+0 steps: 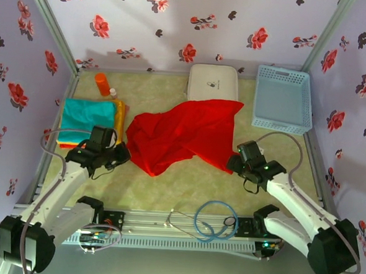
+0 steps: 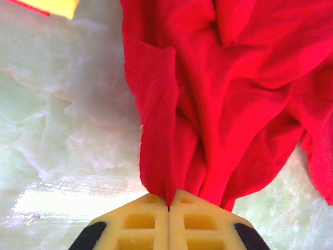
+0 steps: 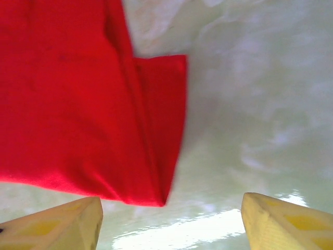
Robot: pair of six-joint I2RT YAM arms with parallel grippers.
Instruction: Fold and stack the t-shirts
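Red shirt [image 1: 183,134] crumpled at centre of the top view on the table [image 1: 167,192], upper edge touching a white case [image 1: 213,83], with a blue basket [image 1: 283,98] at upper right. Left gripper [image 2: 169,200] clenched on a fold of the shirt's left edge, at the bottom of the left wrist view; right gripper [image 3: 171,203] released, fingers wide apart just short of a folded corner lying flat on the table. Stack of folded shirts [image 1: 89,122], teal on top over yellow and orange, at centre left, near the left gripper.
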